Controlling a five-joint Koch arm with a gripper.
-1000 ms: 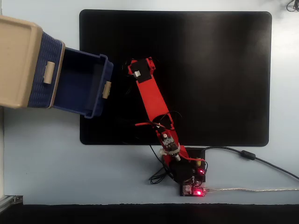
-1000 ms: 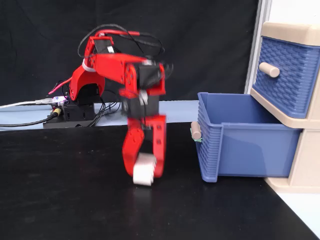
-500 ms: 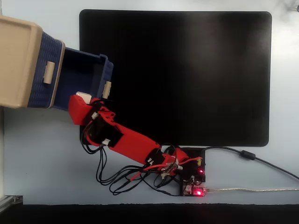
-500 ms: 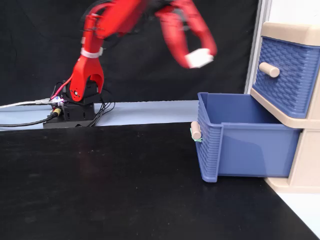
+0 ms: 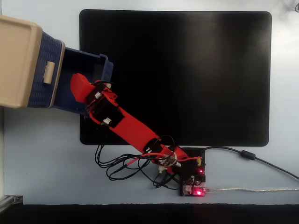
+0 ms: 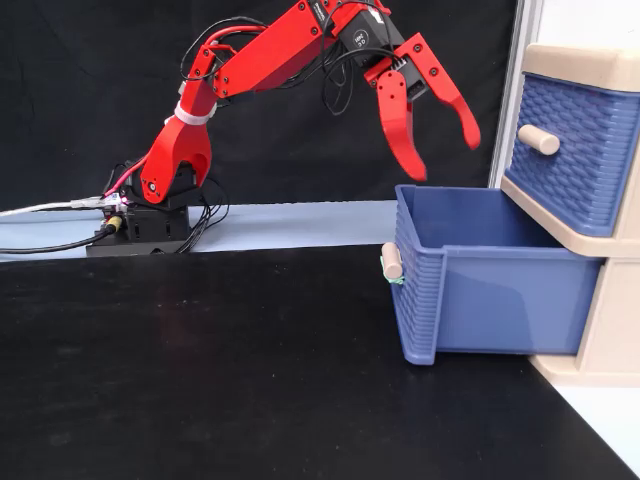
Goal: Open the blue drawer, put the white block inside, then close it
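The blue drawer (image 6: 490, 290) is pulled far out of the beige cabinet (image 6: 590, 350), its small beige handle (image 6: 392, 263) facing the black mat. From above, the drawer's front rim (image 5: 107, 67) reaches over the mat's left edge. My red gripper (image 6: 446, 158) hangs open above the drawer's inside, fingers (image 6: 408, 140) spread and pointing down, nothing between them. In the view from above the gripper (image 5: 78, 87) covers part of the drawer's dark interior. The white block is out of view in both fixed views.
The upper blue drawer (image 6: 570, 150) is shut, its handle (image 6: 538, 140) sticking out. A large black mat (image 5: 187, 74) covers the table. The arm's base (image 5: 175, 161), a board with red lights (image 5: 196, 186) and loose cables (image 5: 117, 163) sit at the near edge.
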